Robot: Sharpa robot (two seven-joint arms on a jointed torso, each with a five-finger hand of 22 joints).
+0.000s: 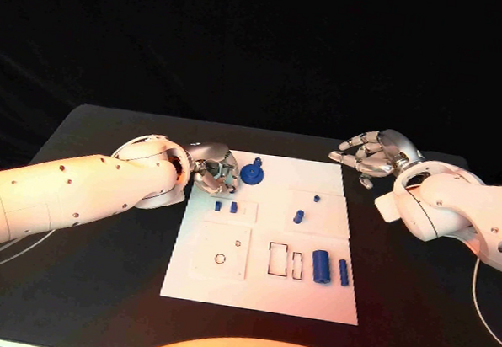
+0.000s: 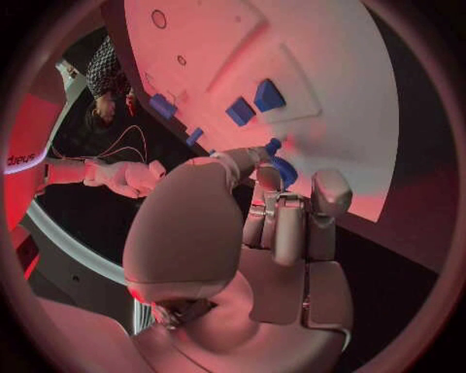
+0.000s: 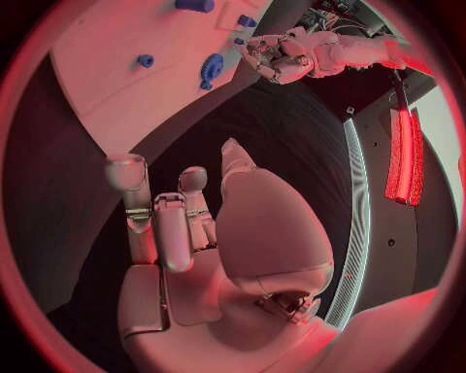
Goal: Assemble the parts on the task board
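Task board [image 1: 310, 303] mid-tabletop — blue gear [image 1: 253, 174] at its far-left corner.
We read left hand [image 1: 212, 169] fingers hovering beside the gear; right hand [image 1: 373, 156] hovers off-board, fingers curled, empty.

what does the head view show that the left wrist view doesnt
Head view alone: the whole task board with the two blue cylinders near its front, and the right hand hovering empty off the board's far right corner. Left wrist view alone: a close look at the left hand's fingers near the round blue part. Both: the left hand near that part by the board's far left corner, and the two small blue blocks.
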